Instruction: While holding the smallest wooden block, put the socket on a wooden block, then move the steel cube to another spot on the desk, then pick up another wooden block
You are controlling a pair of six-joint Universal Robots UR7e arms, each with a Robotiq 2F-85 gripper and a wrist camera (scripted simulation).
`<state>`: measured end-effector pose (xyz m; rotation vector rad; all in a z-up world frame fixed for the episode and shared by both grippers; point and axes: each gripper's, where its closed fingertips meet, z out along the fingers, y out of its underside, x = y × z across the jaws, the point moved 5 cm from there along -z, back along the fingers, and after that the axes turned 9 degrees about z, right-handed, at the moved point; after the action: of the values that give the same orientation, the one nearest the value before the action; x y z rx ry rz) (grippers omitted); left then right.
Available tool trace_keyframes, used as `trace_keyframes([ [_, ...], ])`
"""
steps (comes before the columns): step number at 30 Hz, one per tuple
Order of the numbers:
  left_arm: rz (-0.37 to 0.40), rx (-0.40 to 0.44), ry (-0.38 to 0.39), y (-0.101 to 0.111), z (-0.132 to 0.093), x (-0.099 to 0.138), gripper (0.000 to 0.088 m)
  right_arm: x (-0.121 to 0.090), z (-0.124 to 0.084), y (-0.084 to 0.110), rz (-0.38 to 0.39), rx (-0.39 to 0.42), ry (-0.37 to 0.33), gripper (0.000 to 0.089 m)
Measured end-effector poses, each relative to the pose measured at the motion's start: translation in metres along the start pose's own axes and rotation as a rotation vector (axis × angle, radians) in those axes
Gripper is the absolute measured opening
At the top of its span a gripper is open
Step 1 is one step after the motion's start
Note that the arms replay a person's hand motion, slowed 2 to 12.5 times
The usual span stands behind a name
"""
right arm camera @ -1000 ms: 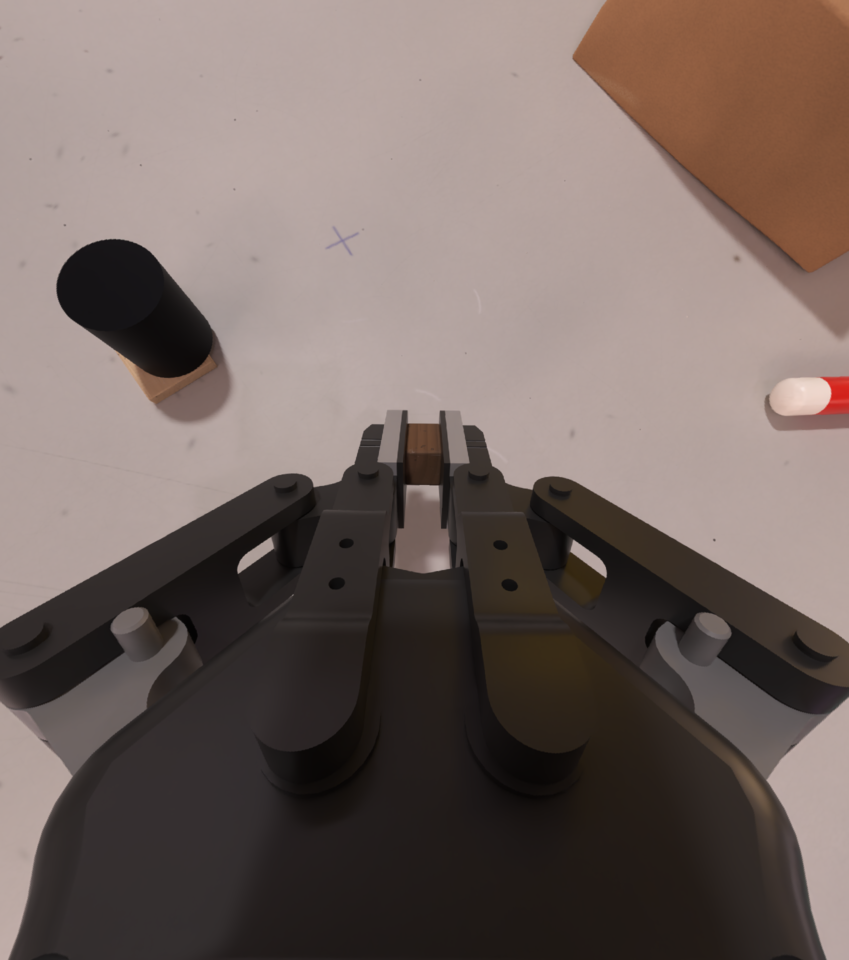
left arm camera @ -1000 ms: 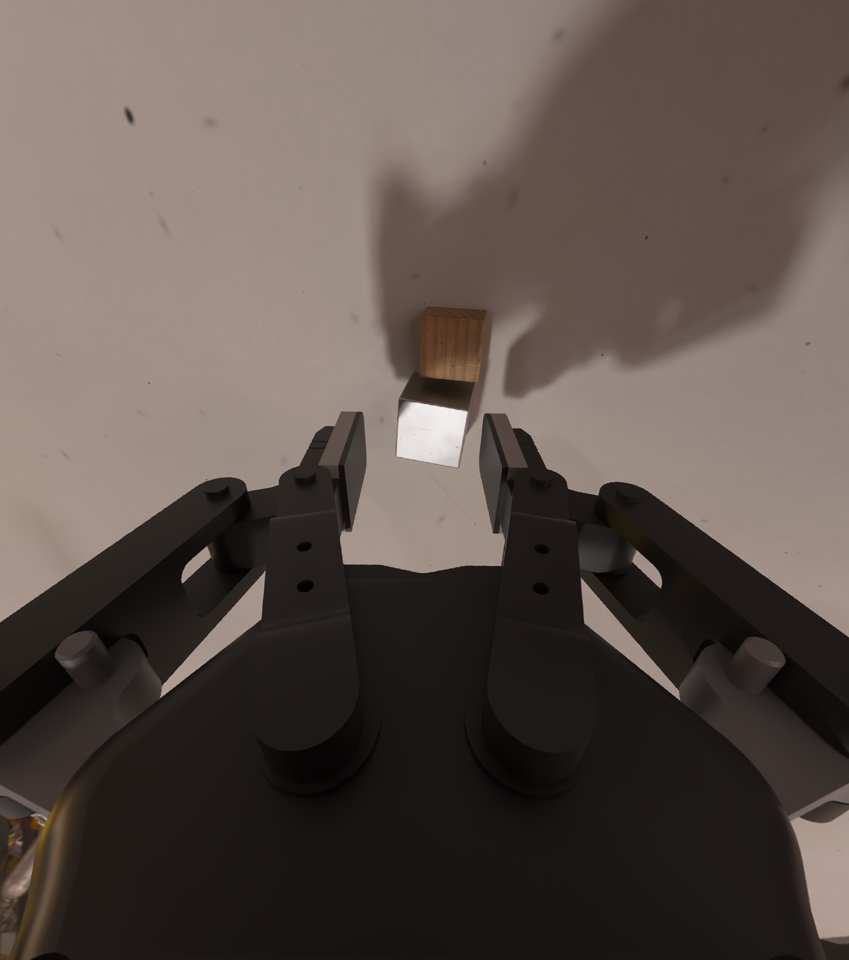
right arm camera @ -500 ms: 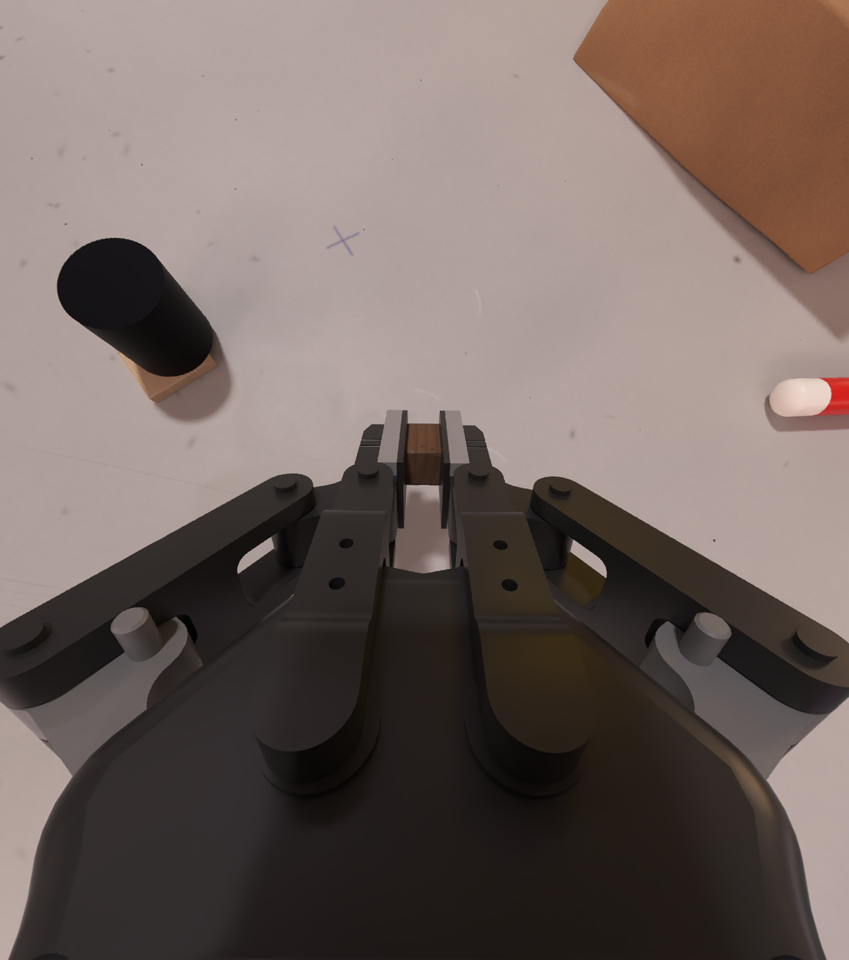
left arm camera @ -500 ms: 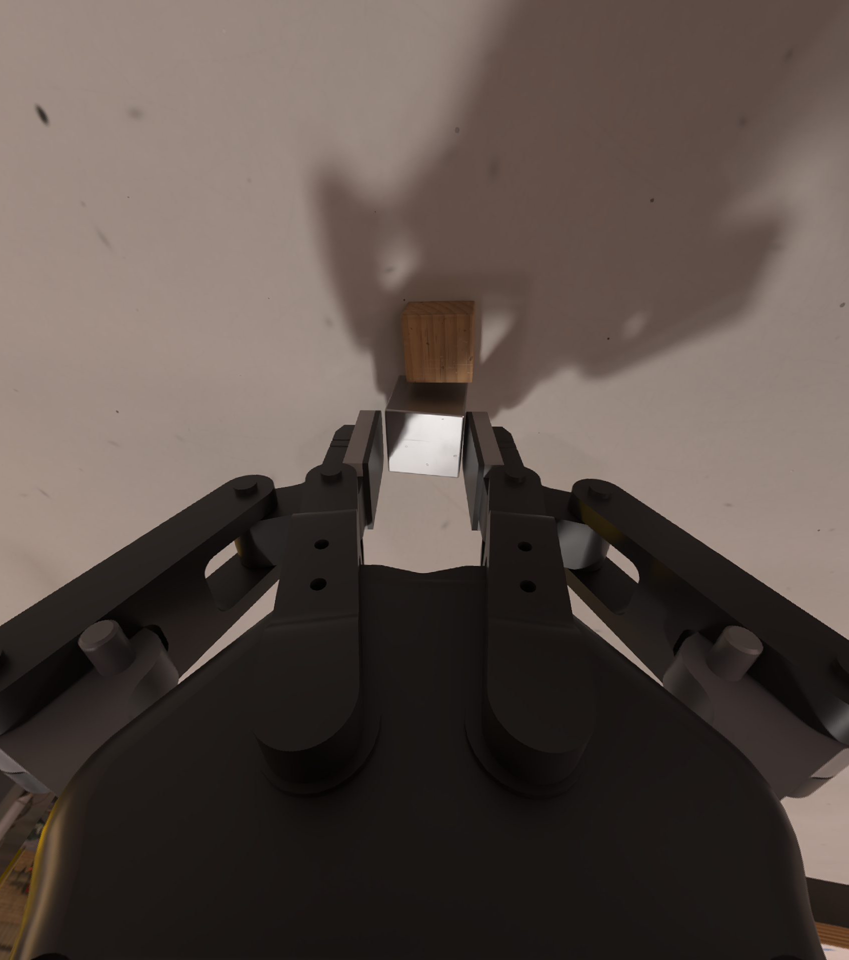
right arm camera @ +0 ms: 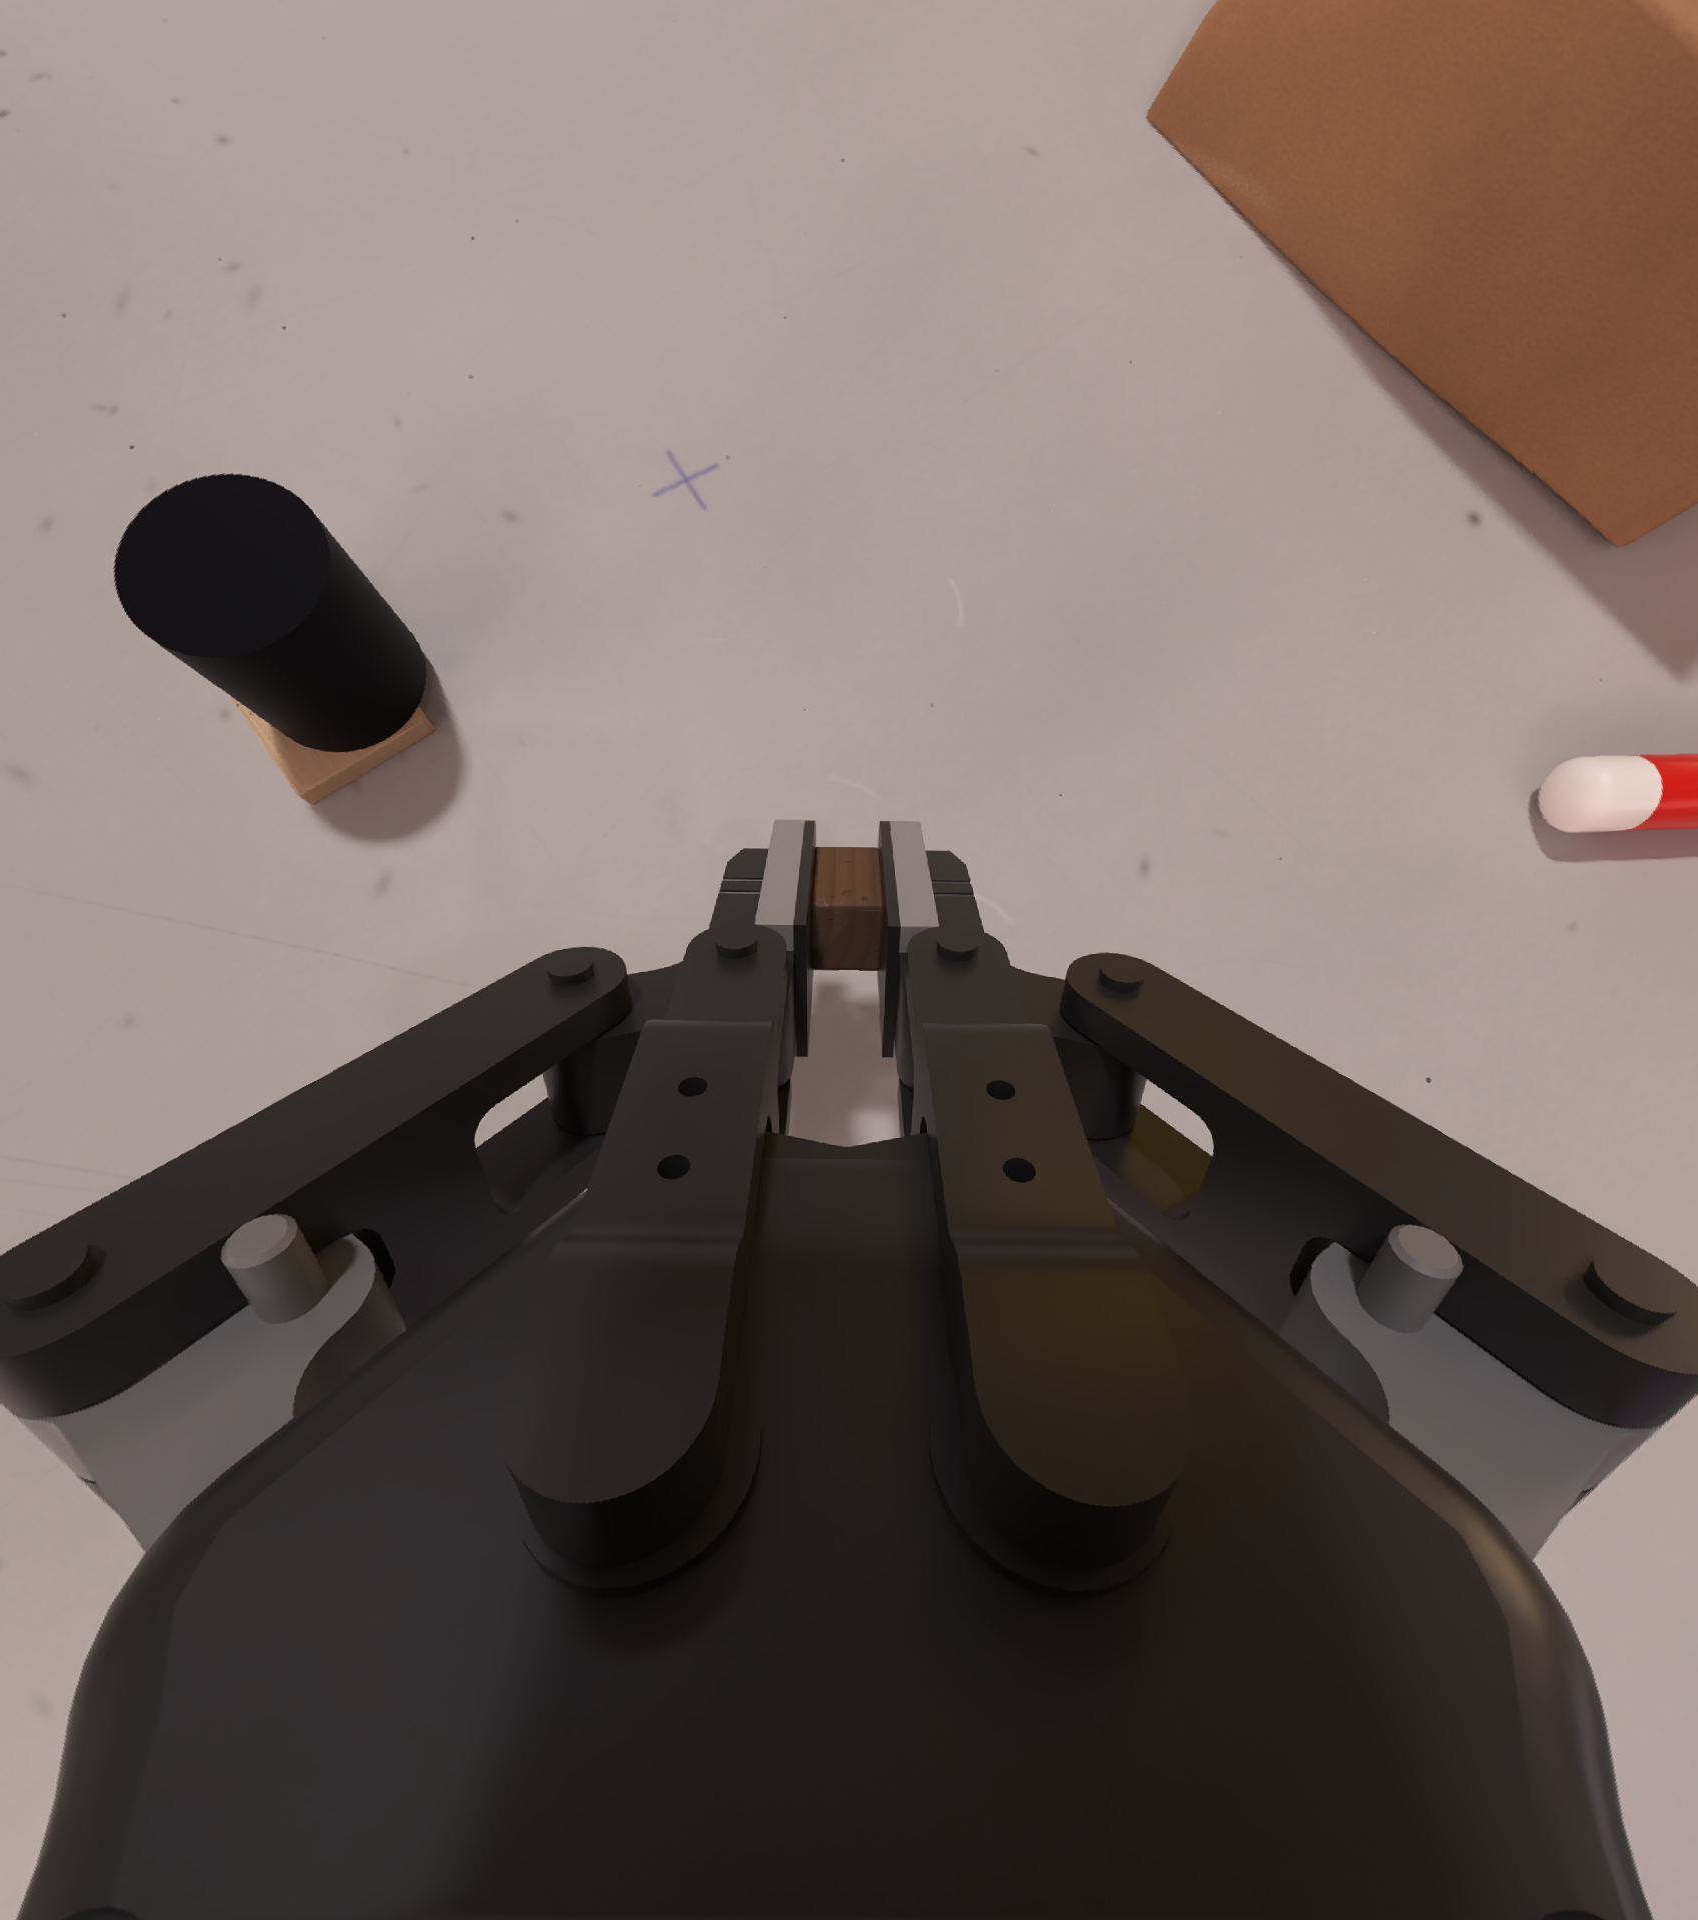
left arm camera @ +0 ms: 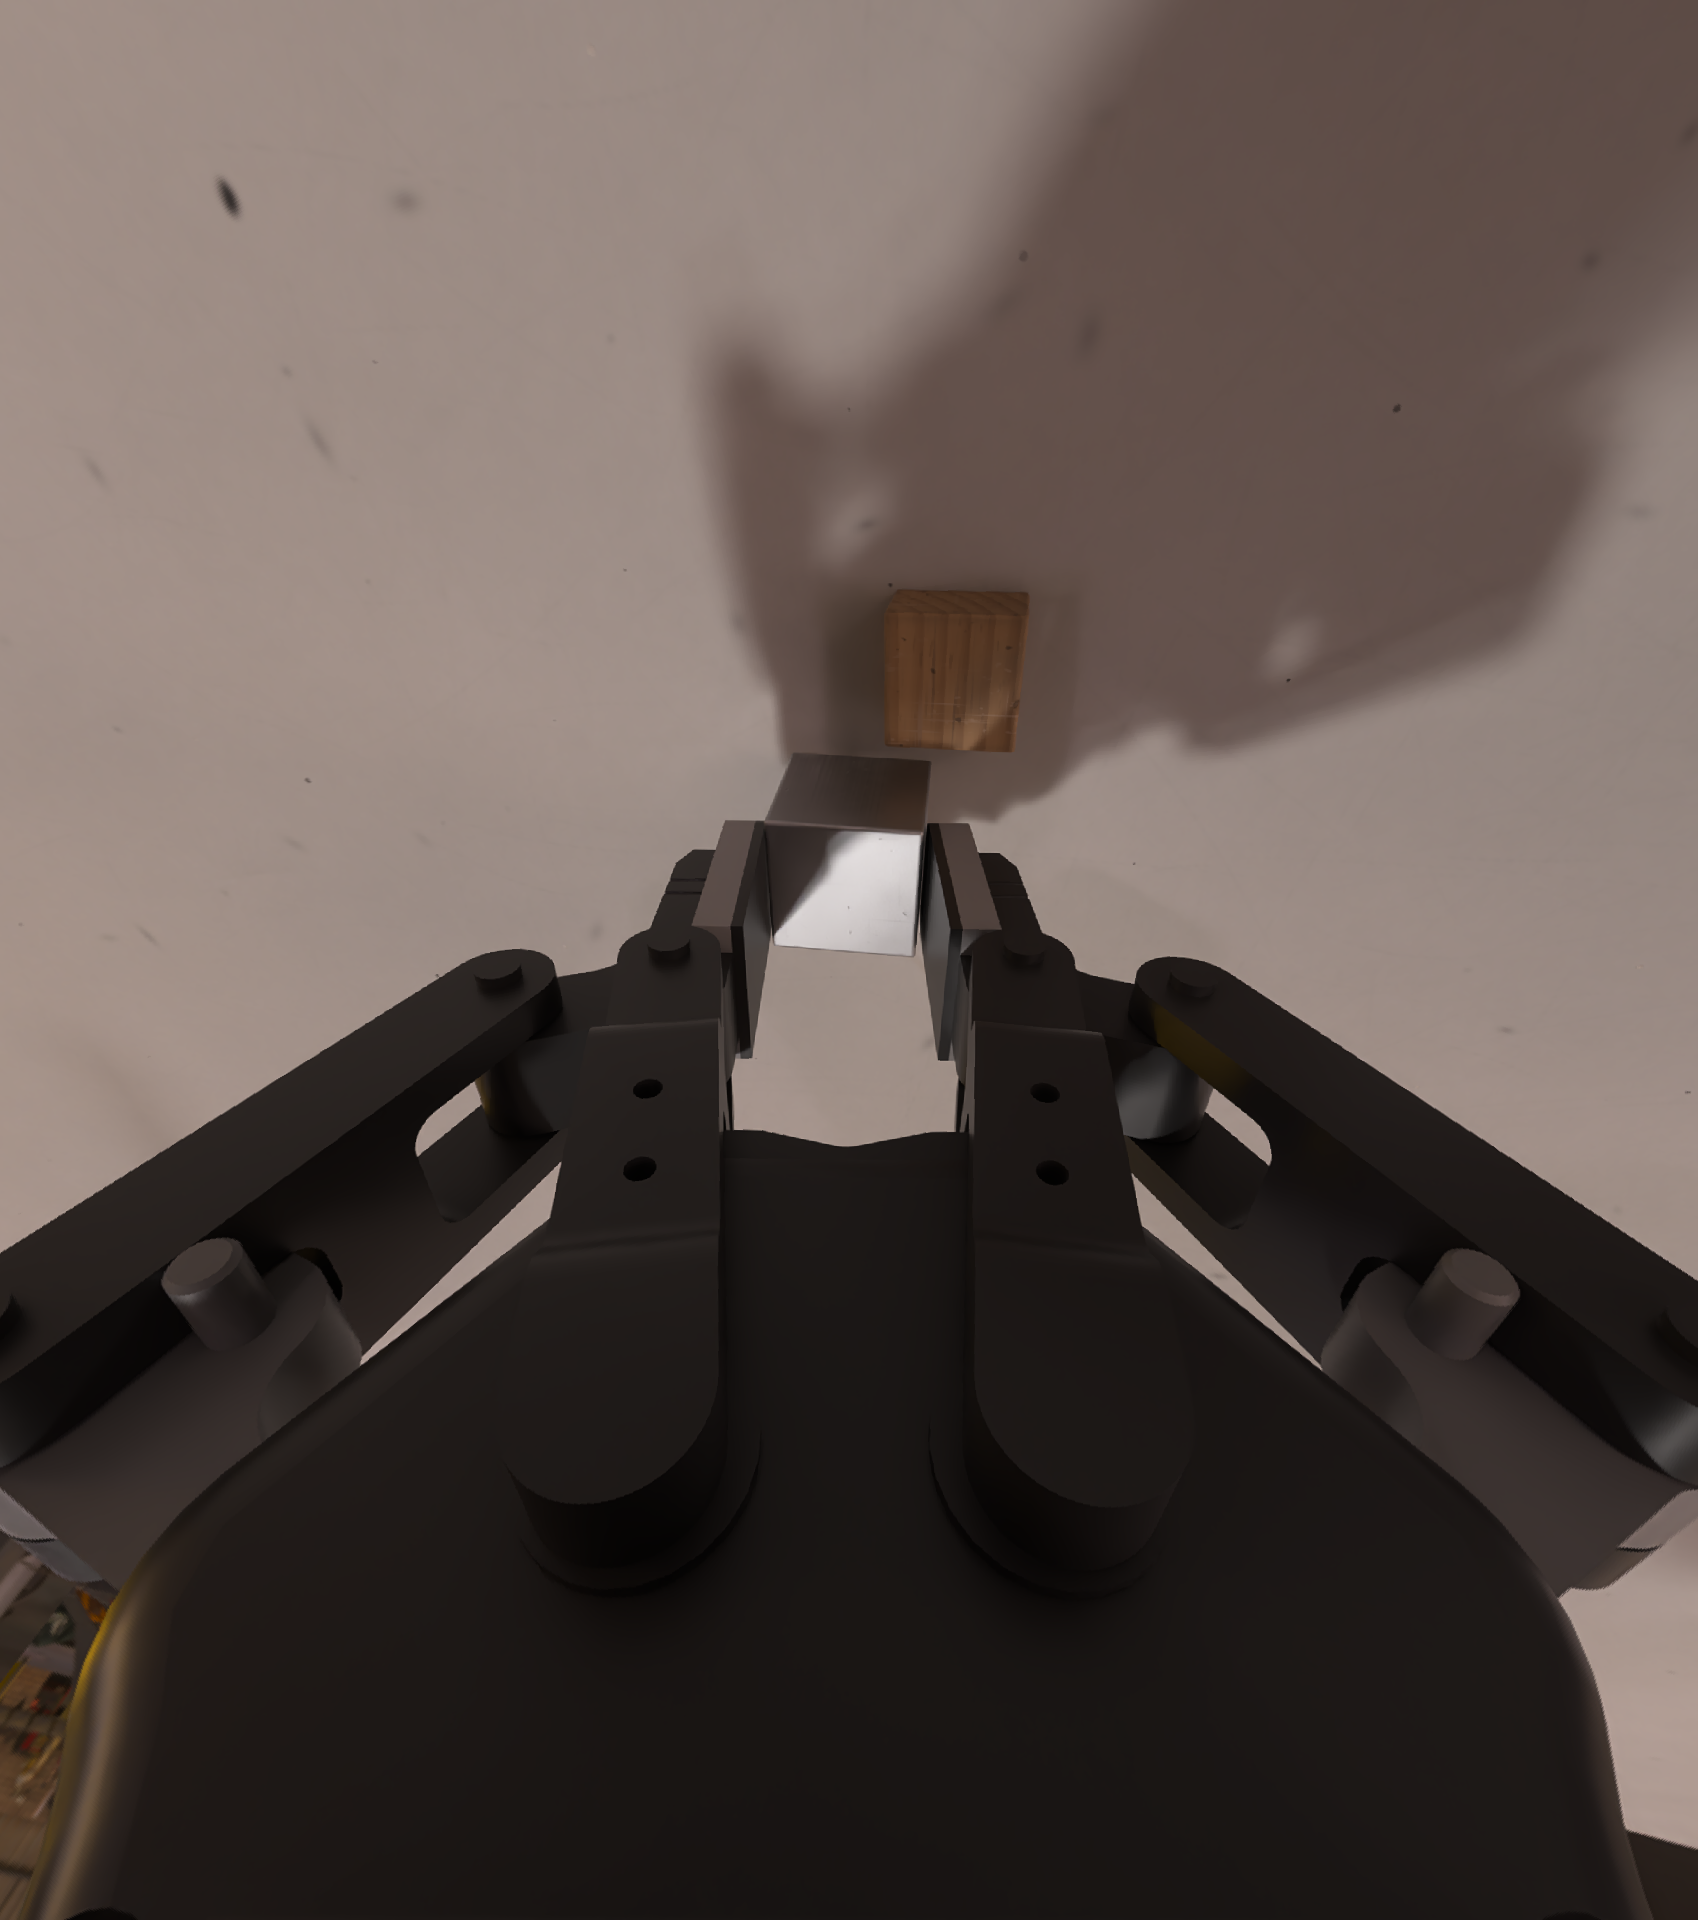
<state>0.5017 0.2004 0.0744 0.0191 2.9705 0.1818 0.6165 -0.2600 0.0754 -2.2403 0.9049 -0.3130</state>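
Observation:
In the left wrist view my left gripper [left arm camera: 845,878] is shut on the shiny steel cube [left arm camera: 847,883], its pads against both side faces. A light wooden block [left arm camera: 954,670] lies on the desk just beyond the cube, in the arm's shadow. In the right wrist view my right gripper [right arm camera: 847,883] is shut on the smallest, dark wooden block [right arm camera: 845,906], held above the desk. The black cylindrical socket [right arm camera: 268,613] stands upright on a flat light wooden block [right arm camera: 336,758] at the left.
A brown cardboard box [right arm camera: 1510,239] sits at the upper right of the right wrist view. A red marker with a white cap [right arm camera: 1676,805] lies at the right edge. A faint cross mark [right arm camera: 687,480] is on the desk [right arm camera: 1032,520].
My left gripper came down around the steel cube and shut on it. The cube has since shifted away from the light wooden block. The right gripper has not moved.

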Motion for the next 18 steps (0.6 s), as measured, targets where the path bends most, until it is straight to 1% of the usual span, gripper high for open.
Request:
trace_keyframes([
  [5, -0.025, 0.016, -0.041, -0.002, -0.010, -0.005, 0.0266, 0.000, 0.000, 0.000, 0.000, 0.000, 0.002, 0.0106],
  [10, -0.050, 0.042, -0.096, -0.008, -0.027, -0.011, 0.0266, 0.000, 0.000, 0.000, 0.000, 0.001, 0.004, 0.0106],
  [14, -0.059, 0.084, -0.152, -0.021, -0.046, -0.018, 0.0266, -0.001, 0.000, 0.000, 0.000, 0.001, 0.006, 0.0106],
  [18, -0.063, 0.138, -0.202, -0.040, -0.067, -0.025, 0.0266, -0.001, 0.000, 0.000, 0.000, 0.000, 0.007, 0.0106],
])
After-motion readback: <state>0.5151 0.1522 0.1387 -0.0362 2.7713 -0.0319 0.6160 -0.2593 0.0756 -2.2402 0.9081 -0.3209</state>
